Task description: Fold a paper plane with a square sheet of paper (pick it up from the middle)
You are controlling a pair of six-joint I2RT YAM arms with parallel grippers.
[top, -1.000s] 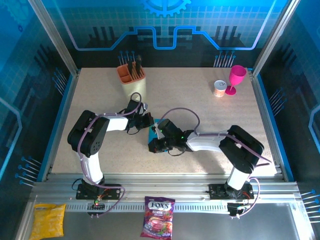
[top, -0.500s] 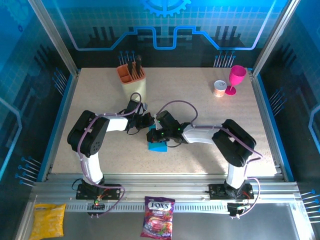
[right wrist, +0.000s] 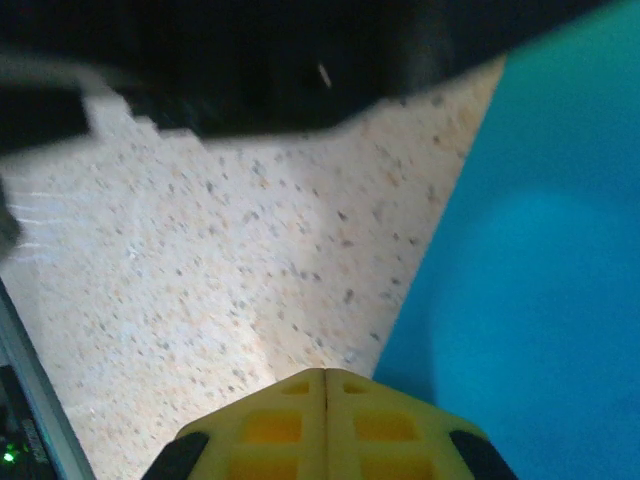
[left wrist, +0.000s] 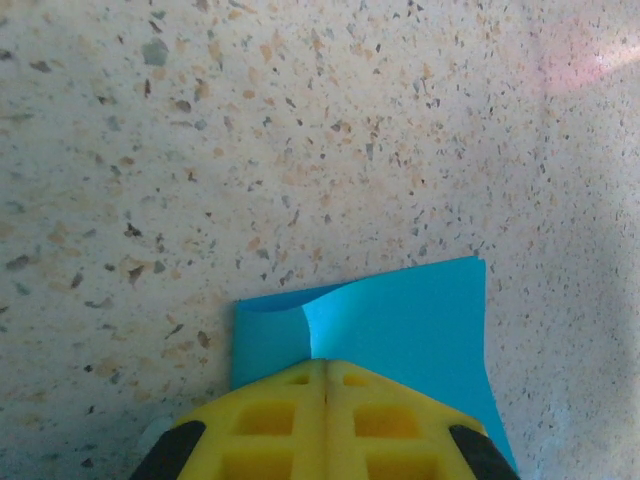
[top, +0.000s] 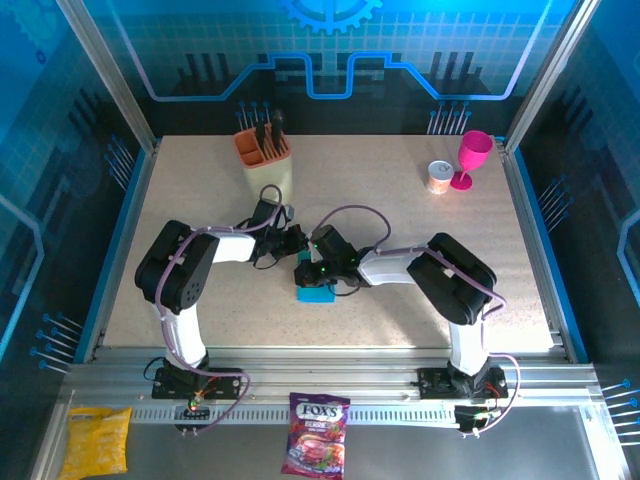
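Standing at the table's (top: 200, 190) eleven o'clock is a beige utensil holder (top: 268, 165) with orange inserts and dark handles. At two o'clock is a pink goblet (top: 473, 156), with a small printed can (top: 439, 177) just beside it at its eight o'clock. Off the table, on the metal ledge at six o'clock, lies a purple FOX'S candy bag (top: 318, 446), and a yellow packet (top: 97, 440) sits at seven o'clock. None of these is near the middle, where the two arms crowd together and hide most of the square sheet of paper (top: 318, 294).

A cyan-blue strip of the sheet shows at the six o'clock side of the right gripper (top: 312, 276). The right arm is bent sharply, its forearm reaching toward nine o'clock. The left arm stretches toward three o'clock, with the left gripper (top: 299, 243) just beside the right wrist.

In the left wrist view the left gripper (left wrist: 325, 364) has its yellow fingers (left wrist: 280, 415) pressed together over the sheet (left wrist: 400, 320), which shows a raised fold. Whether they pinch it cannot be told. In the right wrist view the right gripper (right wrist: 325, 374) is closed on nothing, at the sheet's (right wrist: 540, 260) edge.
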